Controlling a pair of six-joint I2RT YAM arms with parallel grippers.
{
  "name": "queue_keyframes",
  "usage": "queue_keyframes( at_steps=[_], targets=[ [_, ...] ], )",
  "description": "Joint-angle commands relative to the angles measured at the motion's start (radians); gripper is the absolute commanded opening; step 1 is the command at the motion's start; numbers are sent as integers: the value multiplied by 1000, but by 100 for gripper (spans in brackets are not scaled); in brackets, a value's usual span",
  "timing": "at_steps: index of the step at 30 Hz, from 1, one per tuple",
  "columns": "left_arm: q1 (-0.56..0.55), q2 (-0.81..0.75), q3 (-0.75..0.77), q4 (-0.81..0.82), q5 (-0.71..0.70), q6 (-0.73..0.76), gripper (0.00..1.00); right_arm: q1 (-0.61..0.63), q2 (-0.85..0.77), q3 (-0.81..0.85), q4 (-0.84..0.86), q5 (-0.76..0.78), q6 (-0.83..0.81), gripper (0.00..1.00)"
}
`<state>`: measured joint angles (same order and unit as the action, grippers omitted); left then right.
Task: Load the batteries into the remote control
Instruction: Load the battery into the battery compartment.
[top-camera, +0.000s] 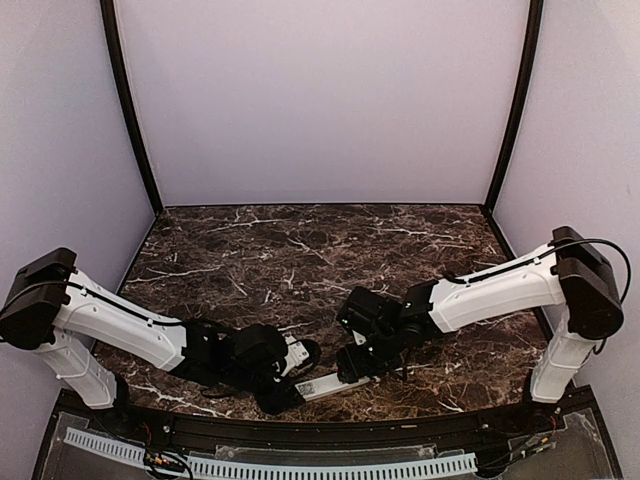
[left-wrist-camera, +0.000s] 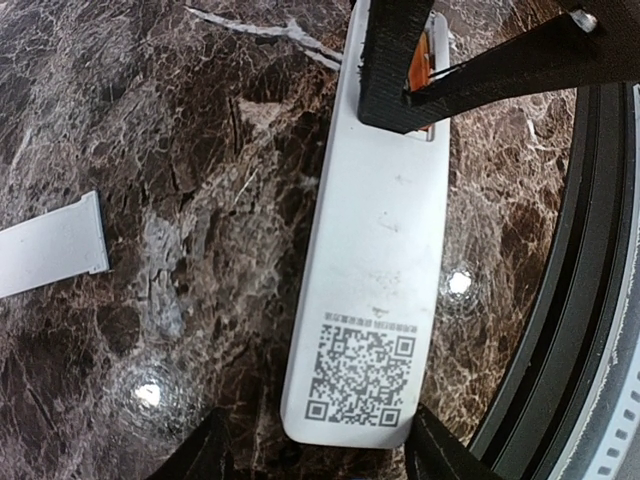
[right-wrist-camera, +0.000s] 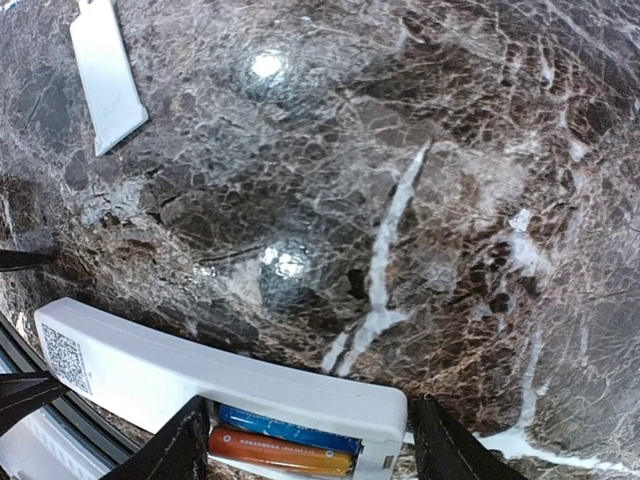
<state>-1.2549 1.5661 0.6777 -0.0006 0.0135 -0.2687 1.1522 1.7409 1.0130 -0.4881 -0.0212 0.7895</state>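
Remote control (left-wrist-camera: 375, 230) back up, QR code label (left-wrist-camera: 360, 375); batteries (right-wrist-camera: 285, 441) seated; left tool (left-wrist-camera: 322, 432), right tool (right-wrist-camera: 312, 418) both apart

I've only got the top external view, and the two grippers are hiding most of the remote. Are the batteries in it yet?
Observer: Yes. In the right wrist view the blue battery and the orange battery lie side by side in the open compartment of the remote control.
Operator: Is the cover on?
Observer: No. The battery cover lies flat on the table, apart from the remote.
Operator: Which side of the remote faces up?
Observer: Its back. A QR code is printed at the end that sits between the left gripper's open fingers.
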Motion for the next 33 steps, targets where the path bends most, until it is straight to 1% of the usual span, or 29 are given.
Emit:
queue_keyframes(
  at_steps=[1, 4, 7, 10, 13, 17, 20, 23, 27, 33],
  targets=[
    [-3, 32, -21, -73, 25, 6, 56, -4, 67, -86, -76, 40, -5, 65],
    [-11, 31, 1, -92, 29, 40, 54, 1, 79, -127, -21, 25, 7, 66],
    [-17, 17, 38, -97, 33, 82, 54, 7, 89, -129, -5, 26, 0, 71],
    [-18, -3, 56, -77, 50, 100, 54, 7, 75, -112, -15, 26, -18, 75],
    [-18, 12, 67, -89, 45, 117, 52, 6, 48, -88, -15, 12, -51, 80],
    [-18, 58, 79, -128, 39, 119, 50, 5, 42, -60, -39, 8, -67, 82],
    [-18, 52, 71, -125, 39, 113, 49, 6, 32, -53, -43, 1, -68, 82],
    [-18, 49, 61, -111, 41, 112, 48, 2, 20, -11, -76, 4, -73, 86],
    [-18, 63, 57, -104, 45, 108, 44, -30, 0, 29, -107, -21, -34, 96],
    [-18, 65, 39, -81, 48, 100, 41, -51, -32, 44, -77, -111, 23, 98]
  ],
)
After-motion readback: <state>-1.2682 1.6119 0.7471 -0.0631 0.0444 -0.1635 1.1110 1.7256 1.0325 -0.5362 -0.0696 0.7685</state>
